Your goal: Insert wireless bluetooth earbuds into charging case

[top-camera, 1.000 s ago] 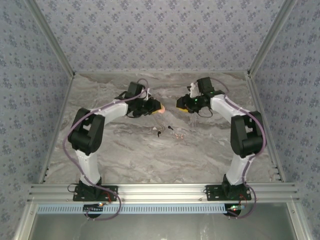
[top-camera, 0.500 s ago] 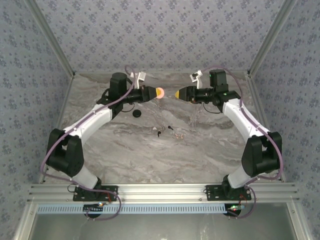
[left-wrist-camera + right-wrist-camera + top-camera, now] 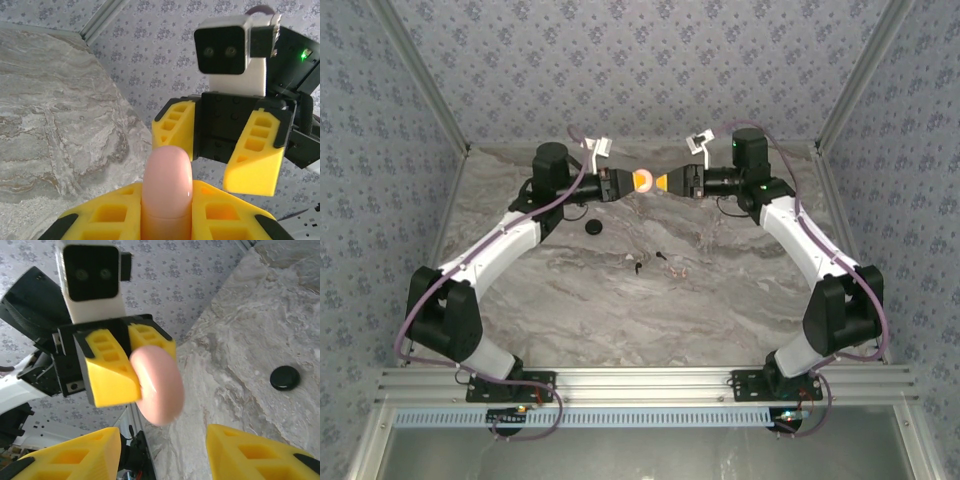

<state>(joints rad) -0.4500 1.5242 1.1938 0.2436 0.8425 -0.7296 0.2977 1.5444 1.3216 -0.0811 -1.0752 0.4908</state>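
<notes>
The pink, rounded charging case (image 3: 644, 181) hangs in the air near the back wall, with my left gripper (image 3: 634, 182) shut on it. In the left wrist view the case (image 3: 166, 182) stands up between my yellow fingers (image 3: 107, 217). My right gripper (image 3: 665, 182) faces it from the right, open, its tips just short of the case. In the right wrist view the case (image 3: 159, 385) sits ahead of my spread fingers (image 3: 70, 455), not between them. Two tiny black earbuds (image 3: 638, 267) (image 3: 662, 256) lie on the marble table below.
A round black disc (image 3: 592, 228) lies on the table (image 3: 570, 300) left of the earbuds, and the disc (image 3: 285, 377) also appears in the right wrist view. Patterned walls close in the back and sides. Both arms reach far toward the back wall.
Both arms have risen and stretched toward the back. The left gripper carried the case up with it. The right gripper opened wider and closed in on the case from the right.
</notes>
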